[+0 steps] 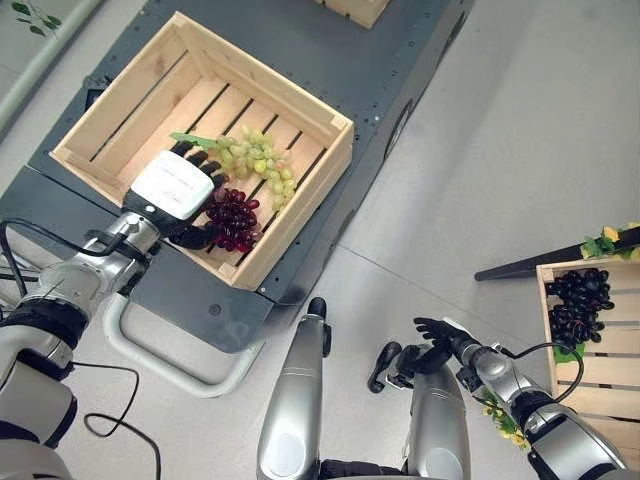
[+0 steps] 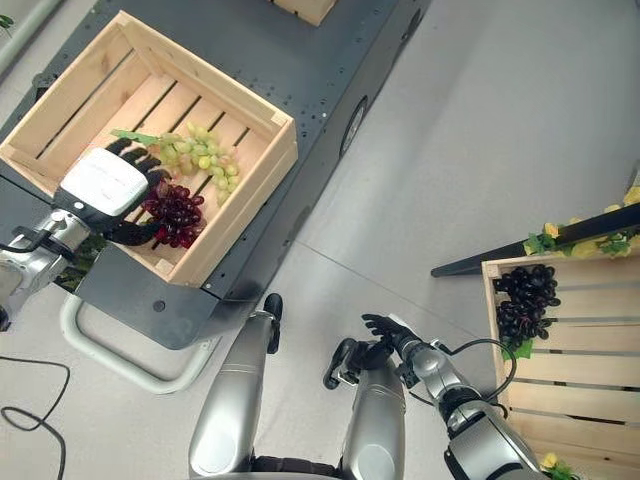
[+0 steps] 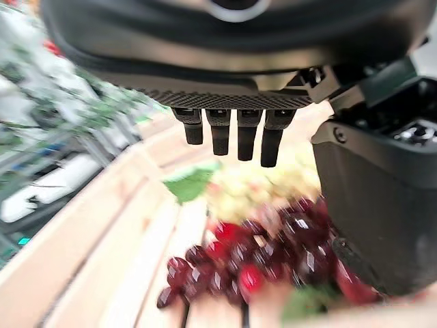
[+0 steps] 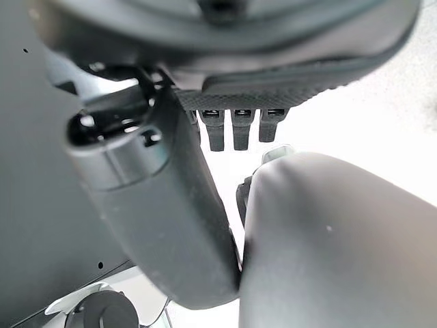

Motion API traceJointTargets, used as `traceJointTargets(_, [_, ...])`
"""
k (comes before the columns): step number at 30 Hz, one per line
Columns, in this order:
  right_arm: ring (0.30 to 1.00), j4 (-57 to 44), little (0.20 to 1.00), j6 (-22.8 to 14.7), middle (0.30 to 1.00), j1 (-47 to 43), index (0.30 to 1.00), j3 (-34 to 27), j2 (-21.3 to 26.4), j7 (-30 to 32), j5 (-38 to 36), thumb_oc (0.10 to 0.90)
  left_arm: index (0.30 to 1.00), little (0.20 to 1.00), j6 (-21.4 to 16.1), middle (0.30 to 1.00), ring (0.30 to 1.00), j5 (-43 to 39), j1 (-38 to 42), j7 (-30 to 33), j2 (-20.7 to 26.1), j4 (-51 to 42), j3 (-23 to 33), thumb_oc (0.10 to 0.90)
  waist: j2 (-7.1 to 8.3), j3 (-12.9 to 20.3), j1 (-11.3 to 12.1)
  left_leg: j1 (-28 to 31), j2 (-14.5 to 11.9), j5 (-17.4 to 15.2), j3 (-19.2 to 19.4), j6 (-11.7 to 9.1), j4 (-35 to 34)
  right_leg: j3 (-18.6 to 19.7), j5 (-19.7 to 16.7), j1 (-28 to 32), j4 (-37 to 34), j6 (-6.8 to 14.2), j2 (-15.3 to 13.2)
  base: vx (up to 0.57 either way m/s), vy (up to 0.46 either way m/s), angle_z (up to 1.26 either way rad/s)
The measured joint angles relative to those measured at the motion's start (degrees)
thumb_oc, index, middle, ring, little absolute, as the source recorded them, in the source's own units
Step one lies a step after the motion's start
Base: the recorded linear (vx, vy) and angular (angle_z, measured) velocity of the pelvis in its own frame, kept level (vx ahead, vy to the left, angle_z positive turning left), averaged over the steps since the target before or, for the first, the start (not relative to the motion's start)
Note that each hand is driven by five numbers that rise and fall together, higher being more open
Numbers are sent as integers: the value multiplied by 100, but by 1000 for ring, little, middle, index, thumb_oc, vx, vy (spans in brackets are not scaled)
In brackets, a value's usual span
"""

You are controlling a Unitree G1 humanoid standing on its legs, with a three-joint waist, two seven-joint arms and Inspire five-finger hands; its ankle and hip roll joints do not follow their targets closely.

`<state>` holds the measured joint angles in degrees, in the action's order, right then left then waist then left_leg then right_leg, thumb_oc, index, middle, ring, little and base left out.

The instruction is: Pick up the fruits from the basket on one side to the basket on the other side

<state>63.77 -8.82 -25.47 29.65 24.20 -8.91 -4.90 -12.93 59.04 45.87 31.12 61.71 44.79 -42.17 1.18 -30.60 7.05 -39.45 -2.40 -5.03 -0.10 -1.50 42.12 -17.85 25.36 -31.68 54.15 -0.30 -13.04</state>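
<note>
the left hand (image 1: 178, 186) reaches into the wooden crate (image 1: 95, 110) on the dark cart (image 1: 330, 50), its white-backed palm over the near corner. its fingers (image 3: 220, 133) hang straight and relaxed, closed on nothing, with the thumb low beside the red grapes (image 1: 232, 218). from the head views the hand hides part of that bunch. the left wrist view looks under the palm and shows the red grapes lying on the slats just below the fingertips, apart from them, with the green grapes (image 1: 257, 158) and a leaf (image 3: 190, 184) further along the crate floor. whether the thumb touches the red bunch cannot be told.

the green bunch lies just beyond the red one, touching or nearly touching it, towards the crate's far right wall.

the right hand (image 2: 385, 333) hangs low over the pale floor (image 1: 500, 130), well apart from both crates, fingers straight and loose, holding nothing (its own wrist view looks along the thumb and fingers towards a grey rounded surface and part of the dark cart).

at the right edge stands a second wooden crate (image 2: 560, 370) holding black grapes (image 2: 525, 298) in its far corner, with green leaves and small yellow bits along its rim.

no writing can be read on anything here.
</note>
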Motion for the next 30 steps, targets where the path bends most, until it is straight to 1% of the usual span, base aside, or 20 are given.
traceJointTargets(2, [900, -4, 900, 0, 900, -1, 900, 0, 0, -2, 0, 800, 900, 900, 1, 900, 900, 111, 81, -184, 1, -20, -18, 800, 17, 0, 1, -14, -9, -17, 4, 6, 14, 1, -1, -8, -5, 2, 3, 0, 0, 0])
traceJointTargets(4, [900, -48, 900, 0, 900, -6, 900, -1, 0, -7, -1, 800, 900, 900, 7, 900, 900, 157, 225, -531, 48, -14, -25, 800, 64, 3, -1, -86, -28, -18, 0, 4, 22, 0, -2, -80, -5, 3, 21, 0, 0, 0])
traceJointTargets(7, [900, -109, 900, -1, 900, -6, 900, -1, -2, -20, -4, 800, 900, 900, 10, 900, 900, 236, 326, -832, 89, -36, -29, 800, 117, 0, -16, -185, -49, -32, -33, -7, 82, -13, -14, -144, -2, 21, 68, 0, 0, 0])
traceJointTargets(10, [900, -110, 900, -12, 900, -33, 900, -1, -16, -71, -10, 800, 900, 900, 10, 900, 900, 394, 403, -910, 91, 18, -30, 800, 163, 0, -31, -264, -58, -58, -74, -15, 132, -53, -16, -179, -2, 28, 78, 5, 2, 3])
traceJointTargets(11, [900, -113, 900, -15, 900, -34, 900, 0, -28, -89, -10, 800, 900, 900, 10, 900, 900, 445, 420, -912, 92, 27, -37, 800, 204, 3, -44, -277, -56, -70, -82, -11, 145, -60, -17, -179, -2, 28, 76, 3, 5, 4])
traceJointTargets(13, [900, -121, 900, -25, 900, -53, 900, 2, -33, -113, -12, 800, 900, 900, 5, 900, 900, 559, 620, -924, 132, 23, -274, 800, 238, 5, -96, -370, -53, -77, -135, -9, 196, -129, -17, -203, -3, 29, 74, 1, 5, 9])
traceJointTargets(16, [900, -125, 900, -28, 900, -92, 900, 13, -61, -116, -21, 800, 900, 900, -23, 900, 900, 566, 800, -931, 189, 37, -457, 800, 304, 5, -133, -464, -54, -80, -143, -3, 229, -139, -13, -283, 11, 20, 75, 2, 2, 2])
traceJointTargets(18, [900, -121, 900, -29, 900, -121, 900, 13, -61, -118, -27, 800, 900, 900, -147, 900, 900, 563, 994, -983, 196, 36, -582, 800, 314, 4, -131, -532, -52, -83, -149, 5, 258, -141, -13, -328, 19, 18, 76, 0, 0, 0])
traceJointTargets(19, [900, -127, 900, -29, 900, -135, 900, 20, -62, -118, -30, 800, 900, 900, -279, 900, 900, 541, 1102, -1036, 198, 33, -678, 800, 319, 5, -133, -556, -43, -84, -149, 8, 259, -142, -15, -349, 18, 22, 81, -10, 31, 1])
traceJointTargets(22, [900, -135, 900, -30, 900, -159, 900, 26, -61, -119, -63, 800, 900, 900, -512, 900, 900, 526, 1284, -1115, 241, 12, -765, 800, 335, 6, -128, -662, -44, -84, -153, 10, 281, -137, -22, -452, 28, 31, 80, -5, 12, 0])
traceJointTargets(24, [900, -219, 900, -33, 900, -160, 900, 27, -60, -119, -99, 800, 900, 900, -760, 900, 900, 292, 1544, -1151, 423, 21, -941, 800, 363, 6, -144, -844, -44, -92, -160, 22, 358, -143, -25, -620, 95, 37, 78, 0, 0, 0])
traceJointTargets(25, [900, -224, 900, -33, 900, -159, 900, 28, -60, -119, -142, 800, 900, 900, -819, 900, 900, 253, 1590, -1163, 451, 28, -964, 800, 363, 6, -145, -870, -44, -94, -160, 24, 372, -142, -28, -641, 103, 43, 78, 0, 0, 0])
traceJointTargets(27, [900, -230, 900, -44, 900, -156, 900, 37, -61, -119, -250, 800, 900, 900, -1087, 900, 900, -39, 1815, -1294, 541, 42, -1158, 800, 365, 7, -143, -957, -43, -96, -169, 27, 403, -155, -39, -712, 116, 62, 77, 0, 0, 0])
traceJointTargets(30, [900, -227, 900, -49, 900, -159, 900, 37, -61, -117, -259, 800, 900, 900, -1248, 900, 900, -429, 1973, -1569, 571, 51, -1337, 800, 366, 7, -147, -984, -38, -111, -168, 49, 415, -156, -46, -729, 102, 75, 71, 0, 0, 0])
